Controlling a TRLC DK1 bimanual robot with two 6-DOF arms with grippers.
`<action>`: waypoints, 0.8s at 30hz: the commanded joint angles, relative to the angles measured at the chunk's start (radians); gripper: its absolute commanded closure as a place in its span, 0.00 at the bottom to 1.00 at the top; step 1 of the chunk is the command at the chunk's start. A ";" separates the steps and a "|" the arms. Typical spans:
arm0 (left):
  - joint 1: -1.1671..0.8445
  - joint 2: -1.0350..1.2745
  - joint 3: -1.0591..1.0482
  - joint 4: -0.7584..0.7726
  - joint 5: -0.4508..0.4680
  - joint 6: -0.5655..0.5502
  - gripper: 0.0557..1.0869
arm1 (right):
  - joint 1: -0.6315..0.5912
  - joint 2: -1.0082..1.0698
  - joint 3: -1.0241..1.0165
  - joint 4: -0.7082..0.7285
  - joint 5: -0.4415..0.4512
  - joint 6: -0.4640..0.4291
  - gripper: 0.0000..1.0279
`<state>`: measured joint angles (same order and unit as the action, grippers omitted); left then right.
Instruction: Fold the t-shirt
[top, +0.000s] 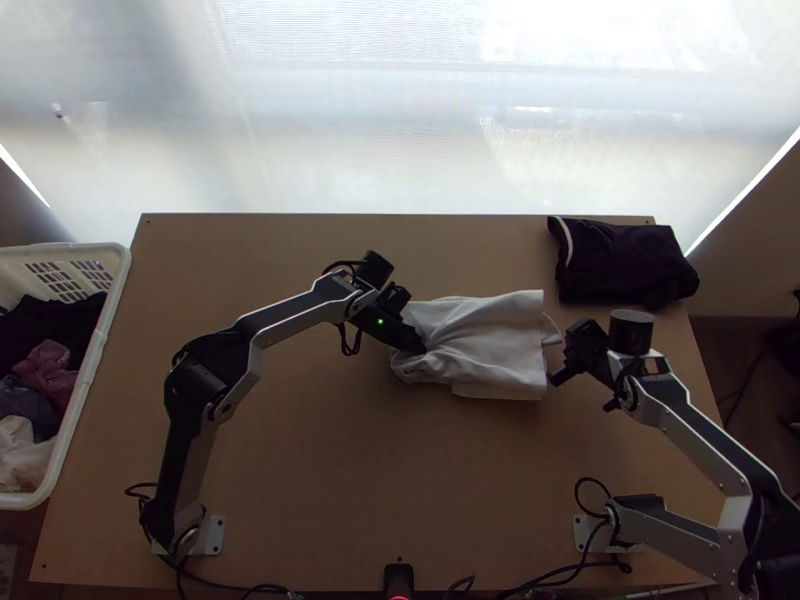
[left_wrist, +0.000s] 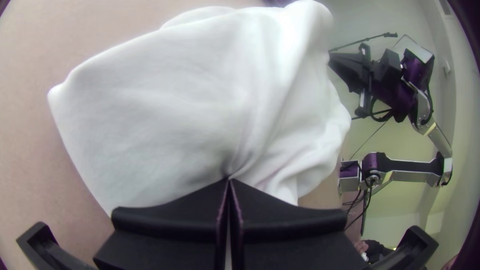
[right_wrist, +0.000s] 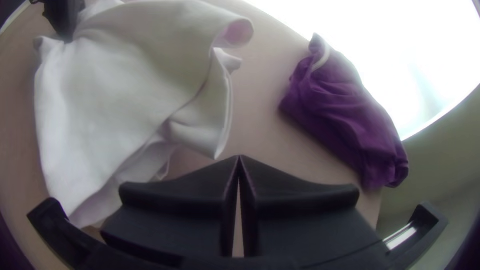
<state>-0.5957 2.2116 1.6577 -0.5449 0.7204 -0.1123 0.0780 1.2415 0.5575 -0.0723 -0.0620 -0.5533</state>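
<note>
My left gripper is at the left part of the white t-shirt, which lies partly folded and creased mid-table. In the left wrist view the left gripper is shut on a pinch of the white cloth, and creases fan out from its tips. Beside the shirt's right end stands my right gripper. The right wrist view shows the right gripper shut with nothing between its tips, apart from the shirt, whose near edges hang in loose, open layers.
A dark folded garment lies at the table's back right corner, seen purple in the right wrist view. At the left a white basket holds several clothes. Bare wood lies between the arm bases.
</note>
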 joint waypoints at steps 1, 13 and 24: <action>-0.001 -0.055 0.008 -0.016 0.010 0.002 0.96 | -0.038 -0.174 -0.002 -0.127 -0.015 -0.002 0.97; -0.027 -0.228 0.066 -0.124 0.177 -0.004 0.04 | 0.078 -0.307 0.027 -0.224 -0.015 0.098 0.46; 0.114 -0.397 -0.084 -0.147 0.036 0.186 0.04 | 0.582 -0.254 0.001 -0.219 0.139 0.156 0.15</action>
<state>-0.5568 1.9114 1.6569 -0.6830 0.8490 -0.0345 0.3729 0.9562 0.5755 -0.2981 -0.0166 -0.4202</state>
